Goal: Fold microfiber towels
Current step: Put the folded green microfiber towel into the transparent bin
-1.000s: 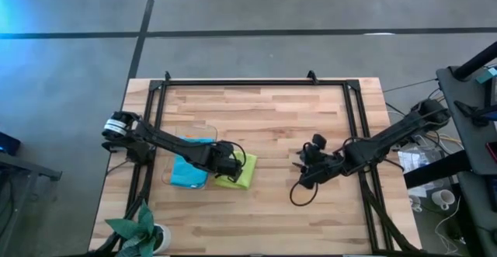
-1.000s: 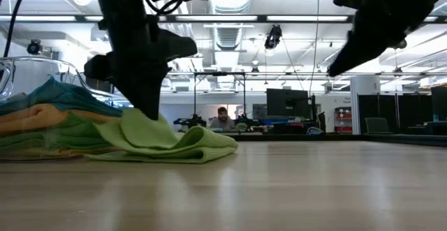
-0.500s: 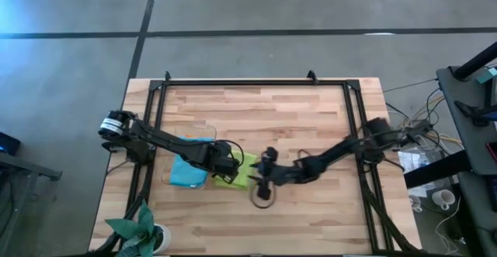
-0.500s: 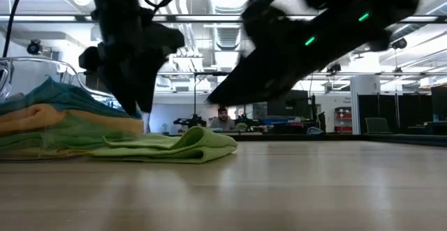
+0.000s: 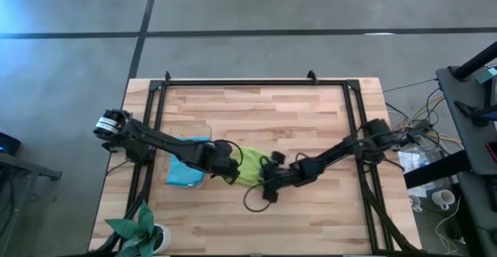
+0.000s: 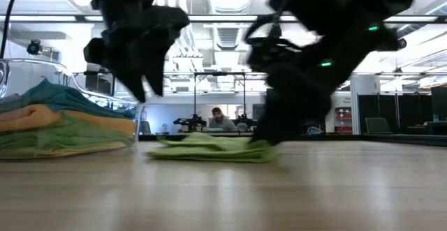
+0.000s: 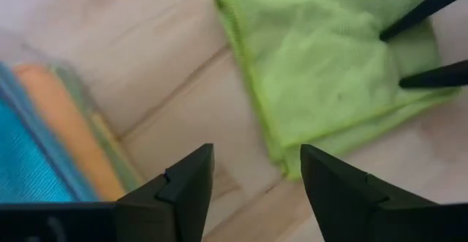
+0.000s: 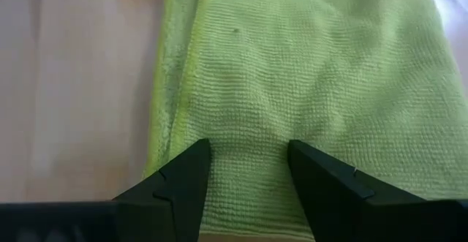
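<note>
A lime green microfiber towel point(image 5: 250, 168) lies flat on the wooden table, folded into layers; it also shows low and flat in the low view point(image 6: 206, 148). My left gripper point(image 7: 256, 150) hangs open above bare wood, between the towel's left edge point(image 7: 241, 59) and the clear tub, and touches nothing. My right gripper point(image 8: 248, 143) is open and reaches down onto the towel's right part point(image 6: 264, 139). More microfiber towels lie stacked in the tub point(image 6: 56, 123), with a blue one point(image 5: 185, 171) on top. My right gripper is open, and both fingertips point(image 7: 401, 30) rest on the towel's top layer point(image 7: 376, 55), near its right edge. The fingers slant down from the table's right side. The towel lies flat on the table under them.
The clear tub point(image 5: 175, 129) holding the stacked towels stands at the left, close beside my left arm. A potted plant point(image 5: 140, 230) sits at the near left corner. Black frame rails point(image 5: 256, 82) run along the table's far and side edges. Bare wood lies near and to the right.
My left gripper has opened, let go of the lime green towel and risen a little. The towel's raised peak has dropped, and the cloth now lies flat, spread toward the right. My right gripper has swept toward the table's left and down onto the towel.
</note>
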